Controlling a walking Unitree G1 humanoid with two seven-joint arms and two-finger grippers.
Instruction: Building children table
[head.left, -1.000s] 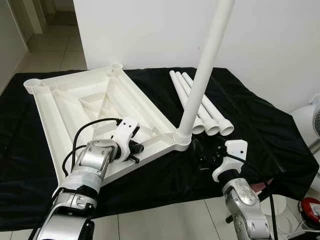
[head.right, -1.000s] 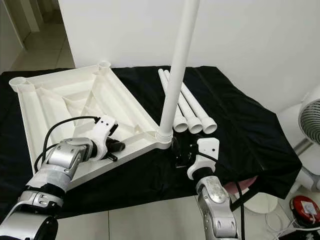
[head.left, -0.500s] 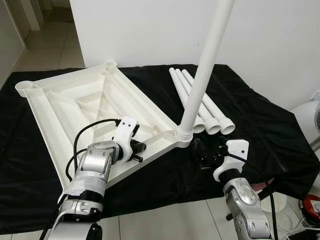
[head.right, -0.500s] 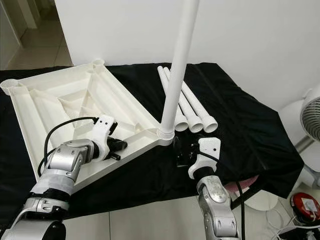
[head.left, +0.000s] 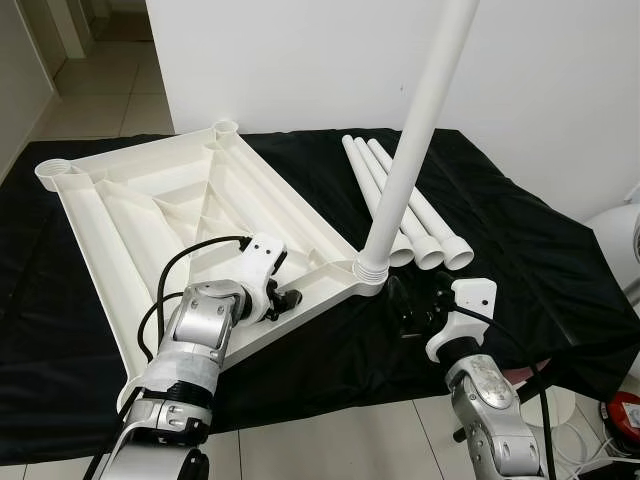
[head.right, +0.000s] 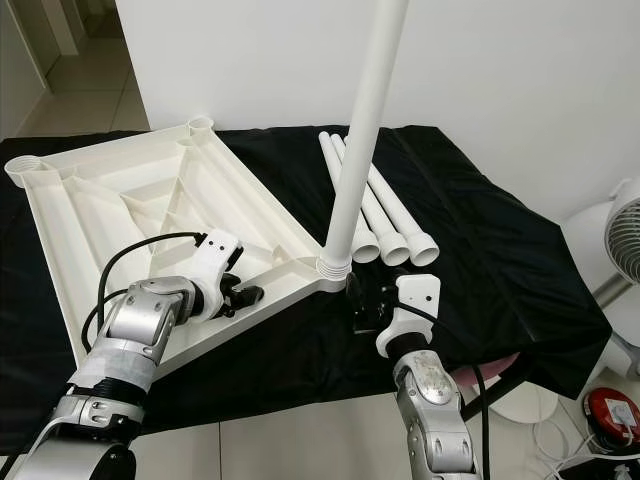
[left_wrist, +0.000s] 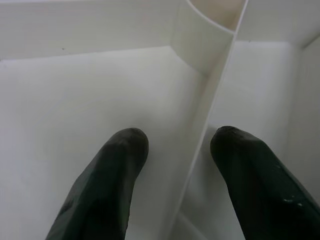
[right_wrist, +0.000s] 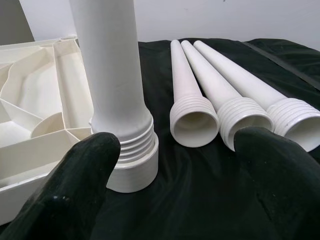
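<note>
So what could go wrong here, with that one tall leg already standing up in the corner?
1. The standing leg leans a little in its corner socket; if it isn't fully screwed in, it might wobble or tip.
2. The left gripper has open fingers either side of a thin rib of the tabletop; squeezing or pulling there could slide the whole piece.
3. Three spare legs lie loose beside the right gripper, so a nudge could roll them.

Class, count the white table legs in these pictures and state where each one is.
4: one leg stands upright in the tabletop's near corner socket; three loose legs lie side by side on the black cloth.
</note>
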